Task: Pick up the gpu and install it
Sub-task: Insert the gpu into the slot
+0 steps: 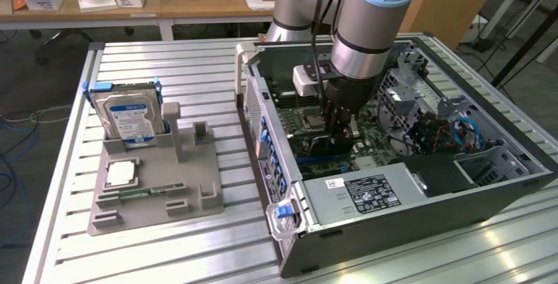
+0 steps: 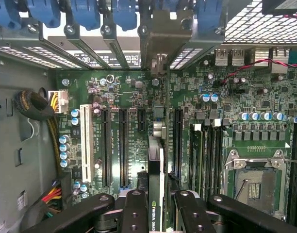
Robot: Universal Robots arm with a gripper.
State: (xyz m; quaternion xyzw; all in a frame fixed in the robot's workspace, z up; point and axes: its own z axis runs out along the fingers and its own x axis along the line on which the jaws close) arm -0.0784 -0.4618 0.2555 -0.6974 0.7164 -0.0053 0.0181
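Note:
In the wrist view the gpu (image 2: 158, 162) appears edge-on as a thin black card with a green stripe. My gripper (image 2: 158, 206) is shut on it, with one black finger (image 2: 135, 208) on each side of the card. The card stands upright over the green motherboard (image 2: 226, 102), between two long black expansion slots (image 2: 123, 148). Its metal end bracket (image 2: 160, 43) reaches the case's rear slot openings. I cannot tell whether its edge sits in a slot. In the exterior view my gripper (image 1: 336, 137) is lowered inside the open computer case (image 1: 488, 186), just above the motherboard.
A grey parts holder (image 1: 200, 173) lies on the slatted table at the exterior view's left. It carries a silver hard drive (image 1: 131, 117), a processor (image 1: 122, 173) and a green memory stick (image 1: 140, 192). The power supply (image 1: 366, 192) and cables (image 1: 462, 134) crowd the case.

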